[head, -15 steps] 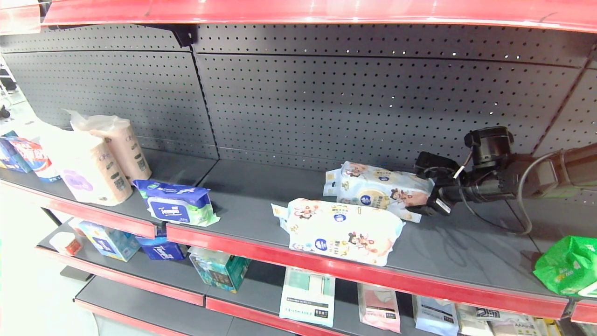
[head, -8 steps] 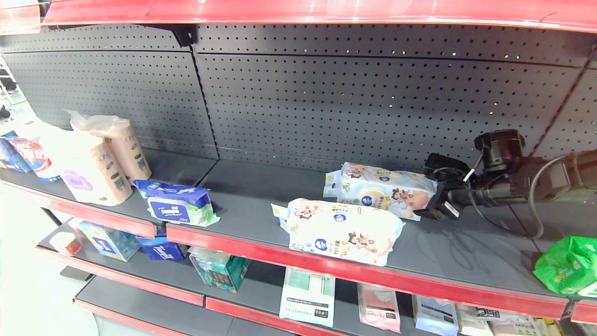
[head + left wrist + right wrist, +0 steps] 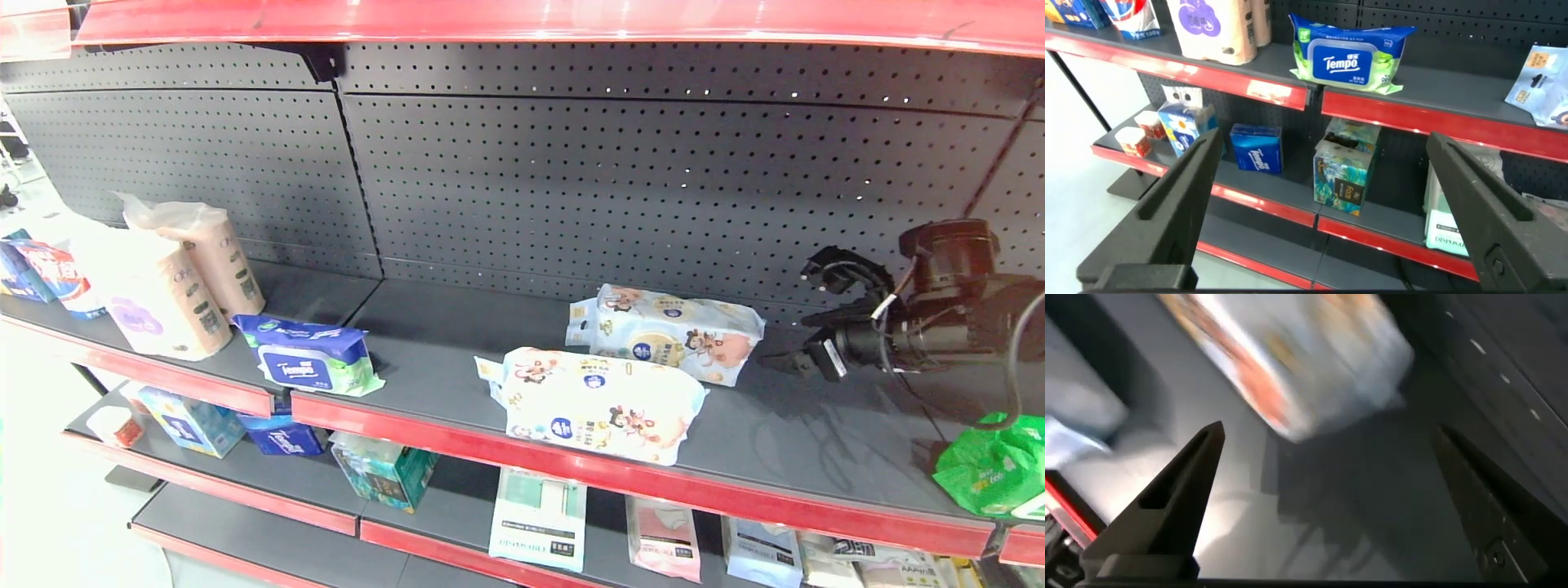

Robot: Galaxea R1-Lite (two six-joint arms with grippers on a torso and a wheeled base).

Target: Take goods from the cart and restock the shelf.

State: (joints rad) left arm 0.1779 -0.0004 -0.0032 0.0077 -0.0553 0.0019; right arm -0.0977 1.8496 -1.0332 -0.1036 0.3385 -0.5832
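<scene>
Your right gripper [image 3: 796,318] hangs over the shelf [image 3: 441,327], jaws spread wide, nothing between them. The rear cartoon-print soft pack [image 3: 665,333] lies flat toward the back, just to that gripper's left and apart from it. Its long axis runs along the shelf and its right end faces the open jaws. Your left gripper [image 3: 1323,137] is wide open too, down by the lower shelves, well apart. This one looks placed; a clean exit means backing off rightward, clear of that end.

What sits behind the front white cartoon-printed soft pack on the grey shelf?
A second white cartoon-printed pack lies flat behind the front pack, then the grey perforated back panel. Whether the packs touch is unclear.
</scene>
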